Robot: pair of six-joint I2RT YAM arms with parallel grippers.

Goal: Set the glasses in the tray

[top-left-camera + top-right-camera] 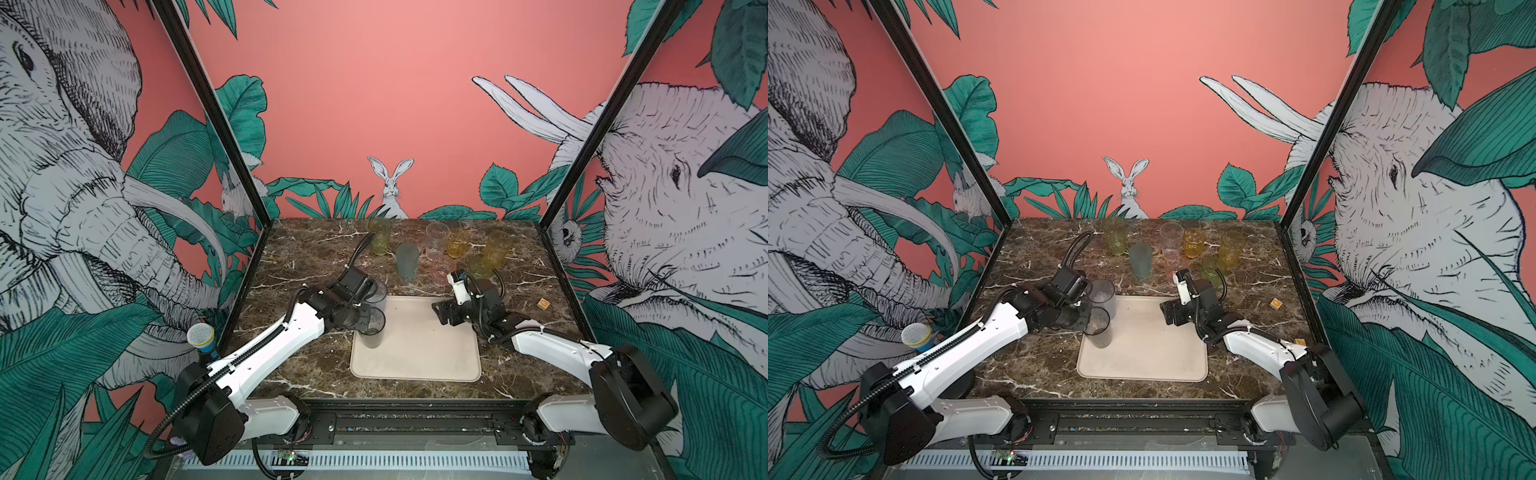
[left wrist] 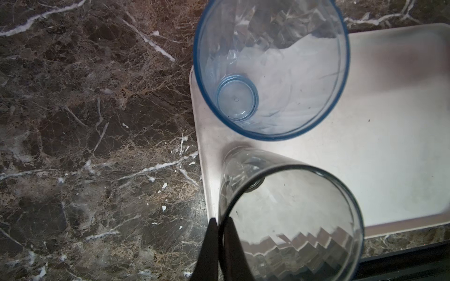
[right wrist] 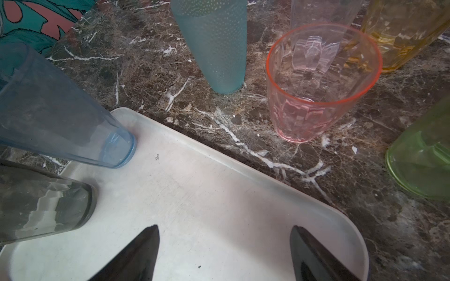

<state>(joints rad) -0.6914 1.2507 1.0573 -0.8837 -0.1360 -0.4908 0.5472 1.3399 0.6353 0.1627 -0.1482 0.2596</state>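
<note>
- My left pincer [image 2: 220,222] clamps the smoky glass [image 2: 289,219] by its rim, standing it at the tray [image 2: 389,146]'s left edge and leaving room.
- My right pincer [image 3: 225,227] gapes empty above the tray's far-right corner, ready for the pink glass [image 3: 304,121].

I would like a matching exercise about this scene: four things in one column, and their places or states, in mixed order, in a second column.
Things
1. left claw
2. right claw
3. teal glass
4. blue-grey glass

Places or states
A. open, above the tray
B. stands on the marble table, beyond the tray
C. stands in the tray, at its far left corner
D. shut on the rim of the smoky glass

Pairs: 1-D, 2-A, 3-B, 4-C
</note>
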